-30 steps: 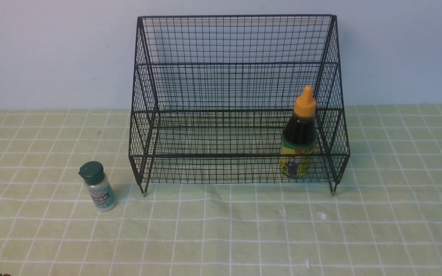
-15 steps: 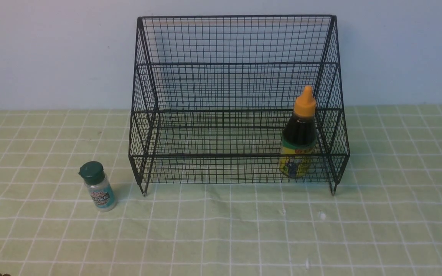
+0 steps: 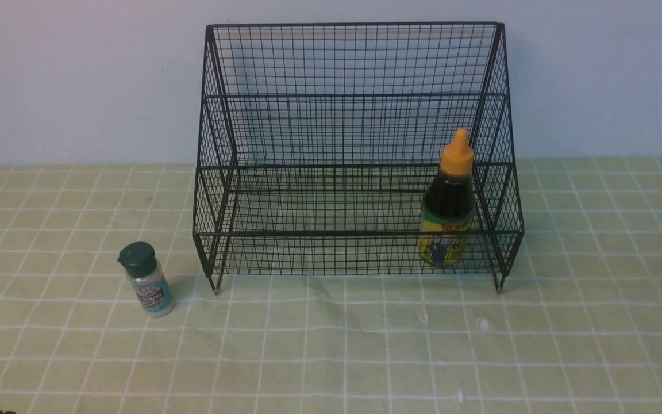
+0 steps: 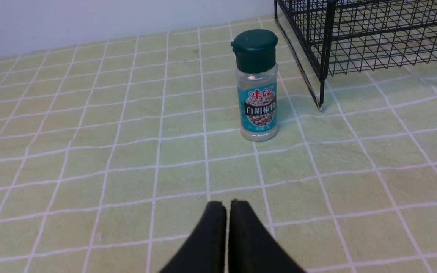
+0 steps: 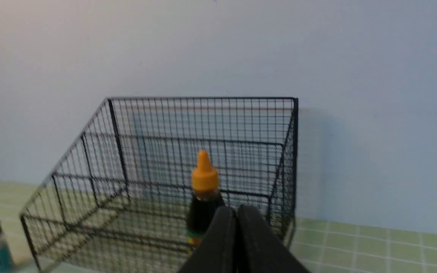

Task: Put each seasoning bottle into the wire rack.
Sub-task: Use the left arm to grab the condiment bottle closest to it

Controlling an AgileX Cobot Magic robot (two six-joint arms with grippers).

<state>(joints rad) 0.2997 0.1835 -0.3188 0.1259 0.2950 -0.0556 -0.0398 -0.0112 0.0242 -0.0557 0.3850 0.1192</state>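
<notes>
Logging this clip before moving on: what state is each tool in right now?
Left tool: closed, holding nothing; the small clear shaker with dark green cap stands apart from it.
Right tool: closed, holding nothing.

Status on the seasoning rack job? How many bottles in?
Done: the dark-sauce bottle stands inside the wire rack, lowest level, right end. In hand: nothing; left gripper and right gripper are shut and empty. Left: the green-capped shaker stands on the cloth, left of the rack.
</notes>
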